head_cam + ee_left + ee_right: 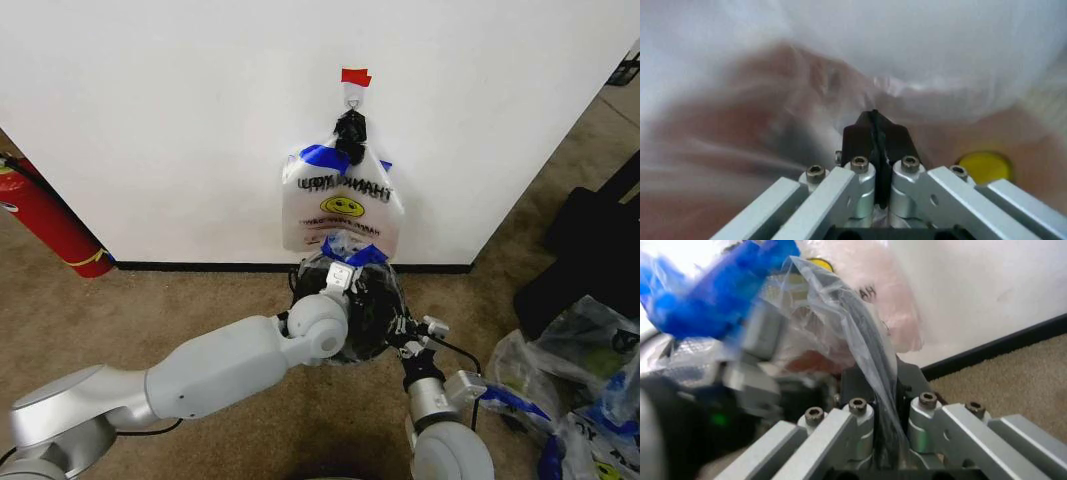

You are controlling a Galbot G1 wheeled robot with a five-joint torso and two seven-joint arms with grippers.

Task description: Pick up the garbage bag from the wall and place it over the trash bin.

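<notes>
Nearest the camera, at lower right of the head view: right arm raised from below, right gripper (408,331) at the right side of the trash bin (372,322). In the right wrist view, right gripper (875,390) jaws pressed together on a pinched fold of thin clear plastic, film drawn taut up and away from the tips. At lower left of the head view: left arm reaching forward across the carpet (150,310), left gripper (340,272) at the far side of the bin's top, among plastic film and blue handles (352,252). In the left wrist view, left gripper (875,131) jaws closed tip to tip, with a thin dark edge between them; milky plastic film all around, a yellow spot (984,166) behind it. Garbage bag (350,262) bunched over the bin mouth between the two grippers, the black bin showing through it. Directly behind and above: bunch of bags (342,205) with smiley face and black print, hung from a black clip (350,128) on a small metal hook (353,96) under a red tape piece (355,76), lower edge overlapping the bin area. Behind everything: white wall (180,110) with black baseboard (200,267). Far left, against the wall: red fire extinguisher (45,222). Far right on the floor: dark bag (585,240) and more loose plastic bags (570,390).
</notes>
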